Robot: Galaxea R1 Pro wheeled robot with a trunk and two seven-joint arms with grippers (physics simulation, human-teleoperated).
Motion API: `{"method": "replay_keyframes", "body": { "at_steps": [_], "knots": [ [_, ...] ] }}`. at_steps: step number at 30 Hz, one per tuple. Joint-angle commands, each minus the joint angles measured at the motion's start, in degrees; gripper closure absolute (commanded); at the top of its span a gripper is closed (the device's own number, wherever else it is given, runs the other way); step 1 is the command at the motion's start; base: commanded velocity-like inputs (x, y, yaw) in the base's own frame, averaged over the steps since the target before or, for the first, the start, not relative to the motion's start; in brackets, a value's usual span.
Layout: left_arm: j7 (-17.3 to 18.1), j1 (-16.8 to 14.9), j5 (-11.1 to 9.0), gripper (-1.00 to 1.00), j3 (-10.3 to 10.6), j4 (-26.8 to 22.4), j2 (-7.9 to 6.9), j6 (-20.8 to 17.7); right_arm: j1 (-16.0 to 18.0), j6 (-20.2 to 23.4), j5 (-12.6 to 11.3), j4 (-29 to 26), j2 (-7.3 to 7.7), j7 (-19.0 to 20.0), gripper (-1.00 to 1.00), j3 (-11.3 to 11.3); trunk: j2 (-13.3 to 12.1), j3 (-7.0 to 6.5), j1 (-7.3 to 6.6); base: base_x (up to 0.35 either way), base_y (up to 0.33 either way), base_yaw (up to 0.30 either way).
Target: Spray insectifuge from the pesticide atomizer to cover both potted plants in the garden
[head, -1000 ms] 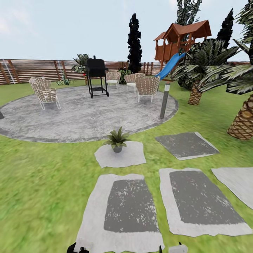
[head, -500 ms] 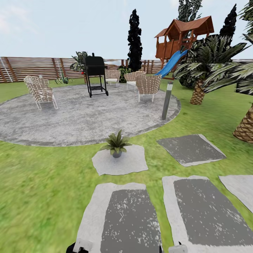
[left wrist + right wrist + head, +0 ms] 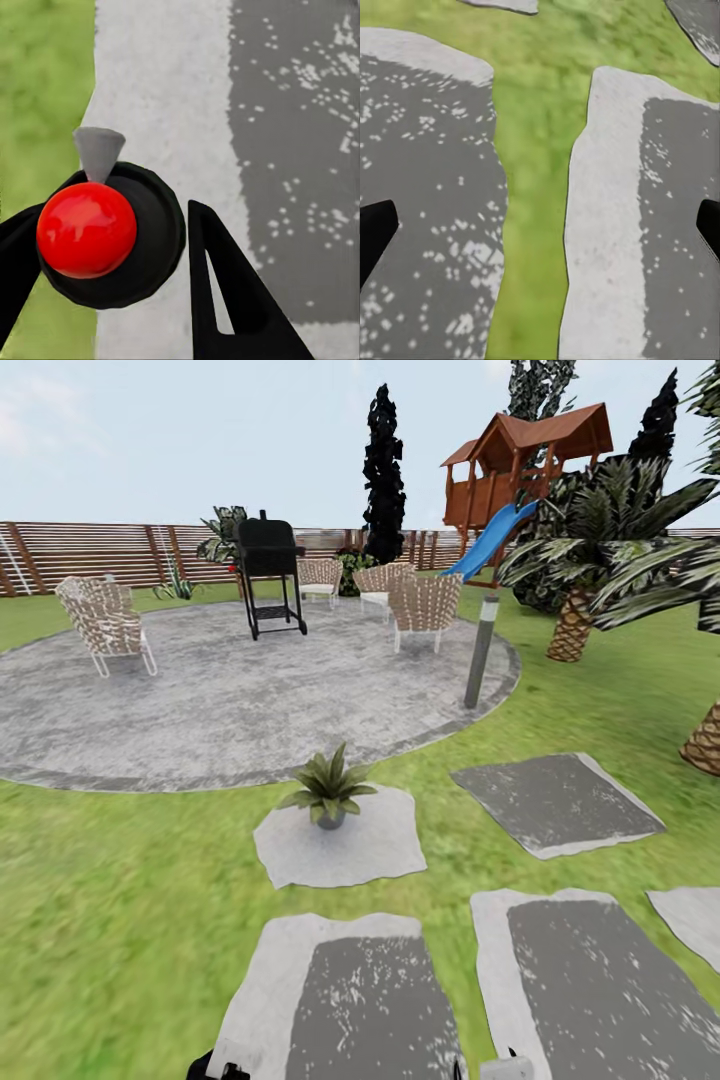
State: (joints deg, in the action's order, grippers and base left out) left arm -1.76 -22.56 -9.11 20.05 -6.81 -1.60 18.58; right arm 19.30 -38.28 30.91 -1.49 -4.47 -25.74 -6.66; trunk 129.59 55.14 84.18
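One potted plant [image 3: 328,792], a low rosette of pointed green leaves in a grey pot, stands on a pale stepping stone [image 3: 340,850] just short of the round patio [image 3: 230,700]. In the left wrist view my left gripper [image 3: 112,225] is shut on the pesticide atomizer [image 3: 112,232], seen end-on as a dark round body with a red knob and a grey cone nozzle. My right gripper [image 3: 540,225] is open over grass and stones, with nothing between its black fingertips [image 3: 375,229]. Both wrists peek in at the head view's lower edge.
Grey stepping stones [image 3: 555,800] lie in the lawn ahead. On the patio stand wicker chairs [image 3: 105,622], a black grill [image 3: 270,570] and a post [image 3: 482,650]. Palms [image 3: 575,620] rise at the right. A small spiky plant [image 3: 178,588] sits by the wooden fence [image 3: 90,555].
The whole head view has shifted: the camera has come closer to the potted plant and the patio, so the stones and palms slide down and outward. Nothing in the garden itself moved.
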Motion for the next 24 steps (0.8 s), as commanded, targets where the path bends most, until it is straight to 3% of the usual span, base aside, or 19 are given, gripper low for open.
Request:
{"method": "replay_keyframes", "body": {
  "at_steps": [1, 13, 18, 24],
  "knots": [
    [-0.17, -0.03, -0.46, 1.0, 0.49, 0.0, 0.0, 0.17, 0.04, -0.12, 0.6, 0.07, -0.02, -0.27, -1.0, -0.46, 0.02, 0.05, 0.03, 0.339, 0.0, 0.0],
    [-0.17, -0.03, -0.55, 1.0, 0.34, 0.04, -0.15, 0.15, 0.04, -0.09, 0.55, 0.07, -0.03, -0.26, -1.0, -0.46, 0.02, 0.05, 0.03, 0.339, 0.0, 0.0],
    [-0.17, -0.03, -0.55, 1.0, 0.34, 0.04, -0.1, 0.14, -1.83, -0.05, 0.55, 0.08, -2.39, -0.26, -1.0, -0.46, 0.02, 0.05, 0.03, 0.339, 0.0, 0.0],
    [-0.17, -0.03, -0.55, 1.0, 0.34, 0.04, -0.07, 0.14, -2.06, -0.12, 0.73, 0.0, -2.5, -0.19, -1.0, -0.39, 0.02, 0.05, 0.03, 0.339, 0.0, 0.0]
  ]
}}
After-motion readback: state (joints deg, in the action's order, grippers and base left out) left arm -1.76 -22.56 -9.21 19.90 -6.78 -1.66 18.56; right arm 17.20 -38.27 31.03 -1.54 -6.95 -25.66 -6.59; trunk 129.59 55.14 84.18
